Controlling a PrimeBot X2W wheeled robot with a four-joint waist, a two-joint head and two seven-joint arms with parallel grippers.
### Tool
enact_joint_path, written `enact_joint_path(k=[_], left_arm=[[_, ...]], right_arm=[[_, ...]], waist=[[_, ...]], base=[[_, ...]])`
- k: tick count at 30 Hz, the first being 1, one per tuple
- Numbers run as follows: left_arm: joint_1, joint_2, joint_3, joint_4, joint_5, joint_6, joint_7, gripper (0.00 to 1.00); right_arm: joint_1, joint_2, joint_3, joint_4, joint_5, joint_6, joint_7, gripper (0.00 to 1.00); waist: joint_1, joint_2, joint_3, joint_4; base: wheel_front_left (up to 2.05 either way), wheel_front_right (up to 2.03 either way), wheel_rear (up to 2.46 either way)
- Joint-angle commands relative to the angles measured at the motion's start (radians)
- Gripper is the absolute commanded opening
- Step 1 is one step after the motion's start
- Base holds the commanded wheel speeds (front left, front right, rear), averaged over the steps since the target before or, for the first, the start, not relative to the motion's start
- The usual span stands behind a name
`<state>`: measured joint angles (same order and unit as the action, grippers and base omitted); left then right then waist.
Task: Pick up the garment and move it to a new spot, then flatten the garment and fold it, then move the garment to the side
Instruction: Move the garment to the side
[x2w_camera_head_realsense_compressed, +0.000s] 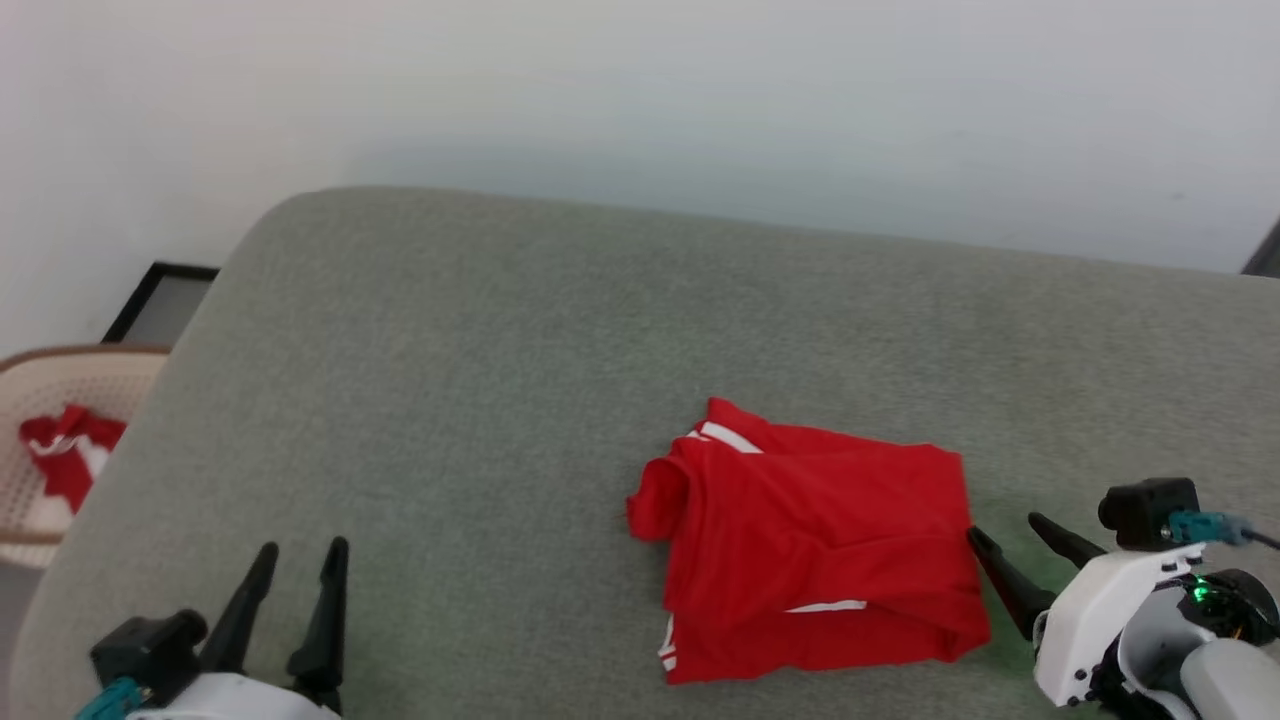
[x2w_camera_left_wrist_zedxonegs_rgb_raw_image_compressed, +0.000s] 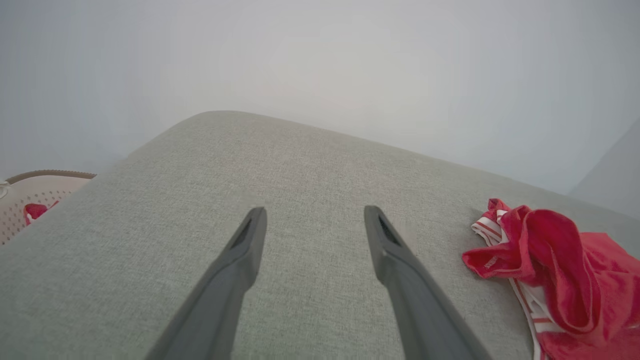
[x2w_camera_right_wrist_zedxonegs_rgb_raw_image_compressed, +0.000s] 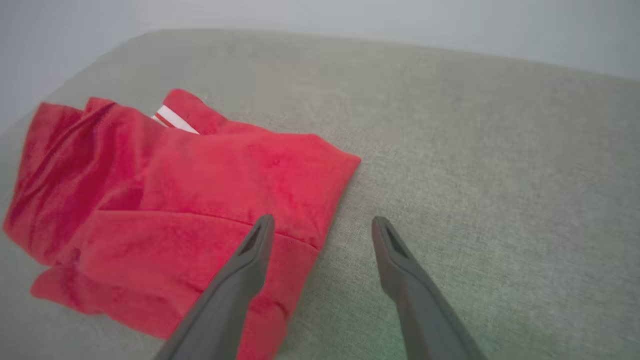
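**Operator:** Status of the garment (x2w_camera_head_realsense_compressed: 815, 540)?

**Technician:** It is folded into a compact red rectangle. It lies on the grey cushion (x2w_camera_head_realsense_compressed: 480, 400), right of centre and close to the near edge. White trim shows at its far-left and near-left corners.

**Operator:** Gripper condition?

**Technician:** Left gripper (x2w_camera_head_realsense_compressed: 304, 547): fingers spread, empty, at the near-left corner, well apart from the garment. Right gripper (x2w_camera_head_realsense_compressed: 1005, 528): fingers spread, empty, just beside the garment's right edge. Contact cannot be confirmed.

**Operator:** Current step?

**Technician:** Folding appears complete, and moving the garment aside appears outstanding. The next move calls for the right gripper to straddle all layers at the right edge, pinch firmly, and shift the garment without loosening the fold.
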<state>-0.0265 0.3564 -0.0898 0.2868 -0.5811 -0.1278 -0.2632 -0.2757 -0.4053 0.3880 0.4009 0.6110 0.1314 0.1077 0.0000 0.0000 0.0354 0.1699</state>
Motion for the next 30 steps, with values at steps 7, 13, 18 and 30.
enact_joint_path(k=[7, 13, 18, 30], left_arm=[[-0.037, -0.012, -0.025, 0.007, -0.008, -0.003, -0.001, 1.00], [-0.060, -0.019, -0.044, 0.015, -0.010, -0.003, -0.001, 1.00], [-0.081, -0.026, -0.054, 0.026, -0.015, -0.003, -0.001, 1.00], [-0.112, -0.025, -0.047, 0.035, -0.011, -0.003, -0.001, 1.00]], right_arm=[[-0.066, -0.006, 0.008, 0.055, 0.057, -0.002, 0.159, 1.00], [-0.109, 0.010, 0.014, 0.118, 0.082, -0.002, 0.295, 1.00], [-0.131, 0.040, 0.029, 0.167, 0.112, -0.001, 0.388, 0.00], [-0.175, -0.013, 0.003, 0.101, 0.086, -0.003, 0.446, 0.00]], waist=[[0.0000, 0.0000, 0.079, 0.073], [0.0000, 0.0000, 0.109, 0.095], [0.0000, 0.0000, 0.125, 0.106], [0.0000, 0.0000, 0.146, 0.084]], base=[[0.00, 0.00, 0.00], [0.00, 0.00, 0.00], [0.00, 0.00, 0.00], [0.00, 0.00, 0.00]])
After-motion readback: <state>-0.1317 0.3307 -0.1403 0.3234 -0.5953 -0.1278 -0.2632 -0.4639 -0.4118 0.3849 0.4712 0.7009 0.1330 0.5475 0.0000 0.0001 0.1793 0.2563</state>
